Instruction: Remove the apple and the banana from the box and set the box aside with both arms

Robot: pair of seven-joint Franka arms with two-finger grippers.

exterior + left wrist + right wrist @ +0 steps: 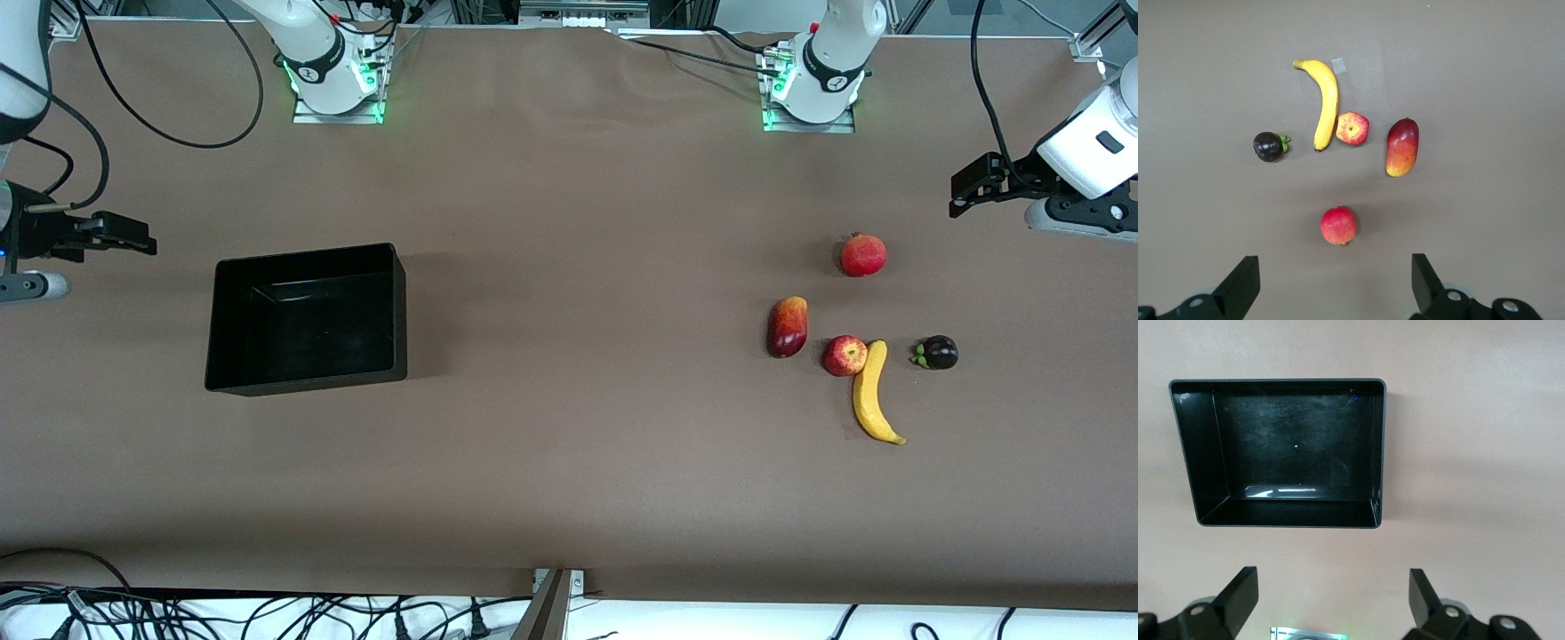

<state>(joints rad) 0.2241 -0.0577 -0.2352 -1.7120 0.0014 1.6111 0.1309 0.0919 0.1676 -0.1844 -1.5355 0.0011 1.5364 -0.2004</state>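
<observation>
While left arm waits and right arm moves, left gripper [960, 197] and right gripper [142, 242] hang wide open, empty, over table ends; apple [844, 356] touches banana [872, 393], well apart from box [400, 302]

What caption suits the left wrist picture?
Open left gripper above five fruits: banana touching apple.

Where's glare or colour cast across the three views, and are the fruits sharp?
Front view: even light, soft shadows, faint sheen inside the black bin; green LED glow at both arm bases. Right wrist view: pinkish cast on the table, streaky reflections on the bin floor. Left wrist view: greyer table; banana, apple and the other fruits sharp, with little shadow.
</observation>
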